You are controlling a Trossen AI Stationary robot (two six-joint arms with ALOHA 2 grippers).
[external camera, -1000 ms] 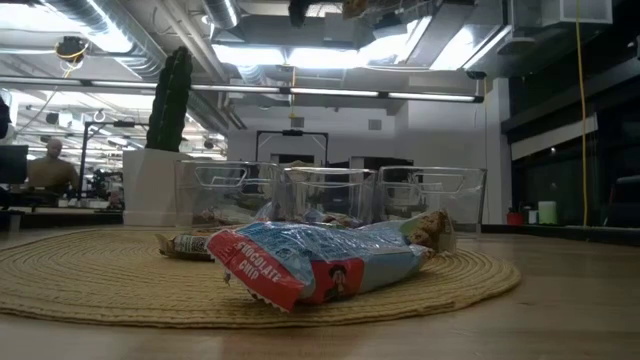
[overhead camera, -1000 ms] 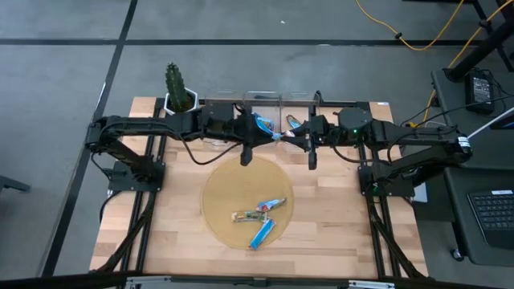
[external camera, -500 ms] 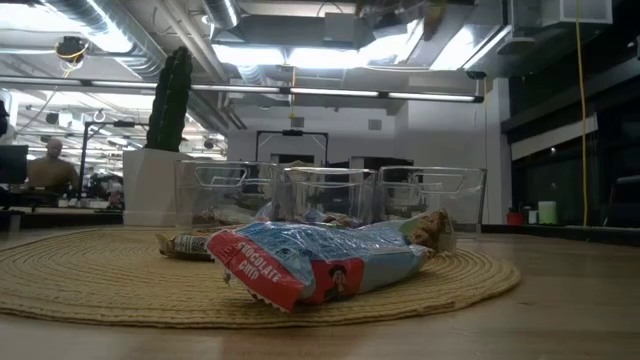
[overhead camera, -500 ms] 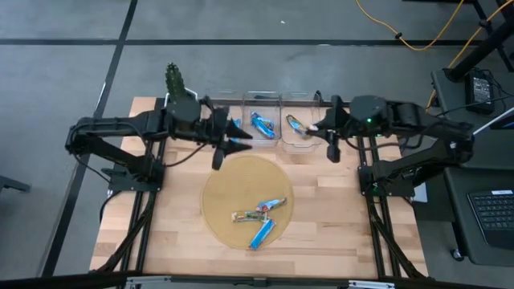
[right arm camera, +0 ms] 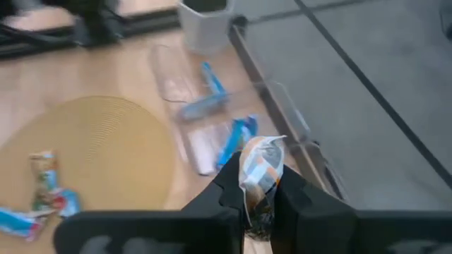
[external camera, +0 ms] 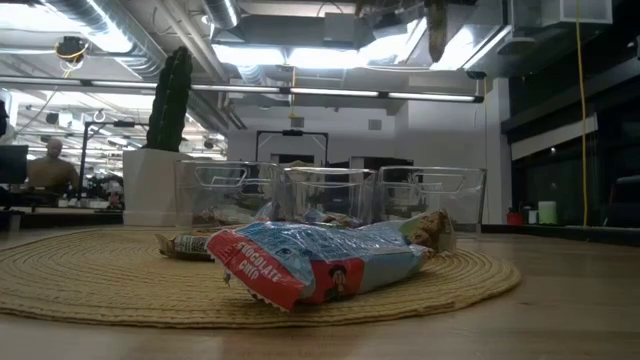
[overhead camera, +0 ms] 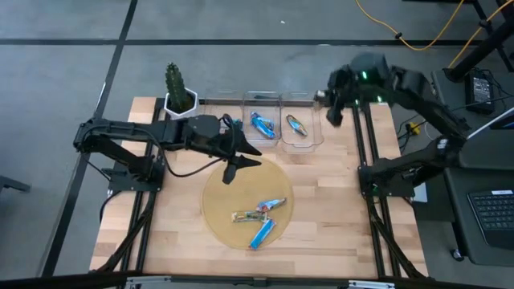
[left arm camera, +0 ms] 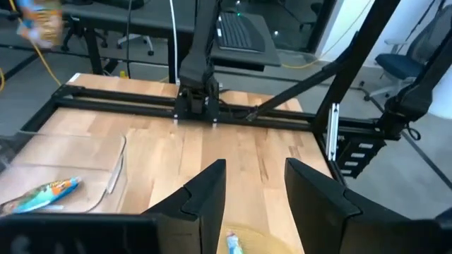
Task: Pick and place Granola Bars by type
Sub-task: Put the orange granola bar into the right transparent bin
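Note:
Three granola bars lie on the round woven mat (overhead camera: 241, 201): a blue-and-silver one (overhead camera: 271, 205), a brown one (overhead camera: 247, 216) and a bright blue one (overhead camera: 261, 234). In the low view the blue bar (external camera: 310, 262) is nearest. Two blue bars lie in the middle clear bin and a blue-and-silver one (overhead camera: 297, 125) in the right bin. My left gripper (overhead camera: 239, 163) (left arm camera: 254, 189) is open above the mat's far edge. My right gripper (overhead camera: 332, 112) (right arm camera: 258, 194) is raised by the far right of the bins, shut on a silver-and-brown bar (right arm camera: 258, 166). My right gripper pinches the silver-and-brown bar between its two fingers (right arm camera: 229, 185). The bar's free end (right arm camera: 260, 149) sticks out past the fingertips. The bar is lifted clear of the table and the bins.
Three clear bins (overhead camera: 281, 143) stand in a row at the table's far edge, with a potted cactus (overhead camera: 178, 90) at their left. Bare wood lies around the mat on the left, right and near sides. A person sits far off in the room (external camera: 48, 165).
My right gripper has moved from beside the bins toward the table's right and far edge, and has risen. My left gripper has drawn back from the bins toward the left, then swung over the mat's far edge. The bars on the mat have stayed put.

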